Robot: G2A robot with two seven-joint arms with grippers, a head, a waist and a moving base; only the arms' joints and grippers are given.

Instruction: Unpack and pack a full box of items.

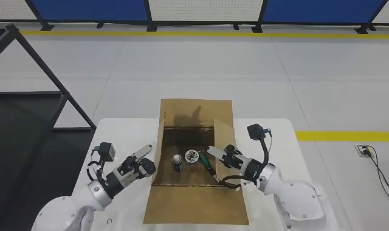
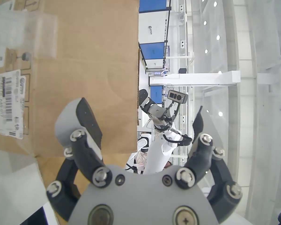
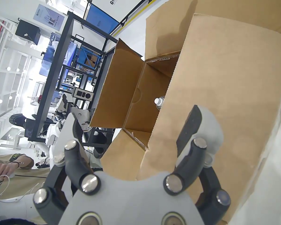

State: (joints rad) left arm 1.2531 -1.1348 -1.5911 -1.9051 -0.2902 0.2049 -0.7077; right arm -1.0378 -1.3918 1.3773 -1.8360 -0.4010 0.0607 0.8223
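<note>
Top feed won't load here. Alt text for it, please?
An open cardboard box sits on a white table, flaps open, holding a dark bottle, a round silvery item and a green item. The left gripper and right gripper, both open and empty, are at opposite sides.

Pale grey floor [image 1: 182, 67] with yellow line [image 1: 200, 33], blue partition panels [image 1: 85, 3] behind, black metal frame [image 1: 45, 70] at the left.

box [image 1: 196, 112] on table [image 1: 124, 137] | bottle [image 1: 177, 163] in box, left side
</note>
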